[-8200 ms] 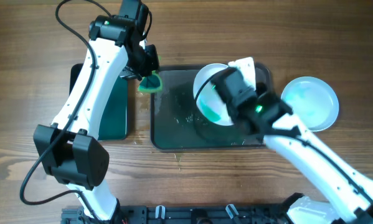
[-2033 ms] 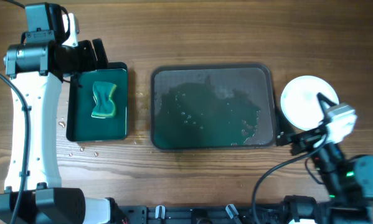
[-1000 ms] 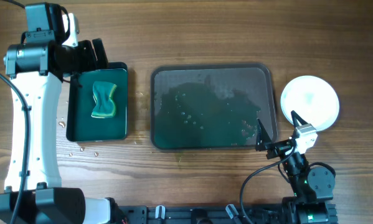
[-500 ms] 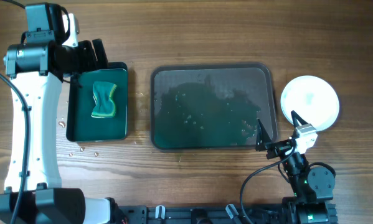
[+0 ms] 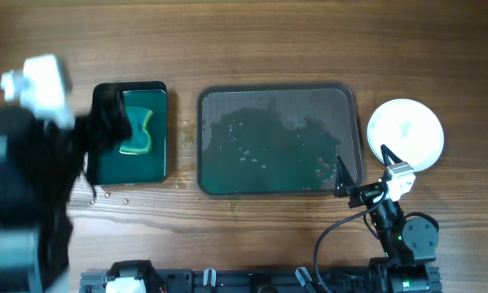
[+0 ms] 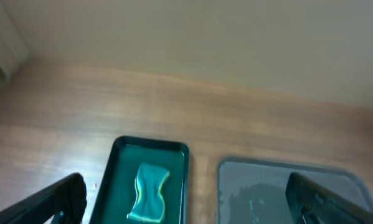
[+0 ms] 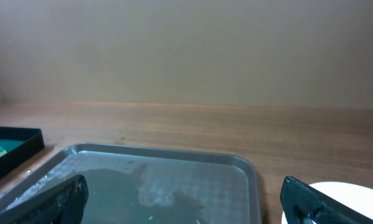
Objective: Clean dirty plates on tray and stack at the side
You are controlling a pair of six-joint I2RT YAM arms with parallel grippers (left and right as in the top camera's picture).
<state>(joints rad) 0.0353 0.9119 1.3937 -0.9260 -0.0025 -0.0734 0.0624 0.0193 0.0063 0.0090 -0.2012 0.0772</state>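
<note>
My left arm has swung up and away from beside the big tray toward the worktop's left edge, and it smears with motion in the overhead view. The plates (image 5: 405, 134) lie as one white round pile by the worktop's right edge, off the tray (image 5: 278, 140) and just beside its right rim; I cannot count them. The tray sits mid-worktop, wet with greenish water. The right hand (image 5: 362, 163) hovers by the tray's near right corner, fingers spread wide and pinching nothing. The left hand (image 6: 186, 183) is spread wide too and empty, near the small green tray (image 5: 150, 163) toward the left edge, where a sponge (image 5: 138, 132) lies.
</note>
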